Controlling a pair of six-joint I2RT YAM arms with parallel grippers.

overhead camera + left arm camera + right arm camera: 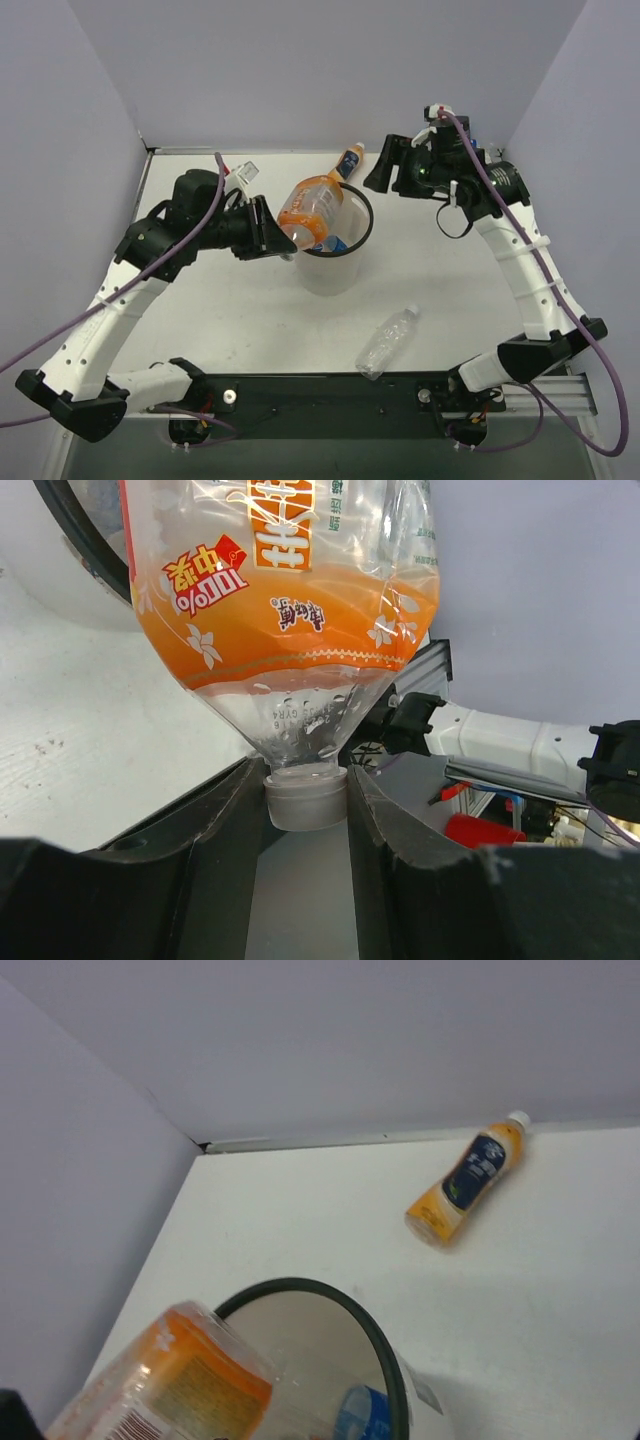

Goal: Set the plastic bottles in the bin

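My left gripper (pixel 283 235) is shut on the grey cap (pixel 306 798) of the wide orange bottle (pixel 310 205) and holds it tilted over the left rim of the bin (pixel 368 215), base toward the bin. The bin's black rim shows in the right wrist view (pixel 375 1345), with a blue-labelled bottle (pixel 362 1415) inside. A slim orange dark-labelled bottle (pixel 348 160) lies behind the bin, also in the right wrist view (pixel 468 1182). A clear bottle (pixel 386 342) lies near the front edge. My right gripper (pixel 388 170) hovers open and empty to the bin's back right.
Grey walls close the table on the left, back and right. The black base rail (pixel 320 390) runs along the near edge, just in front of the clear bottle.
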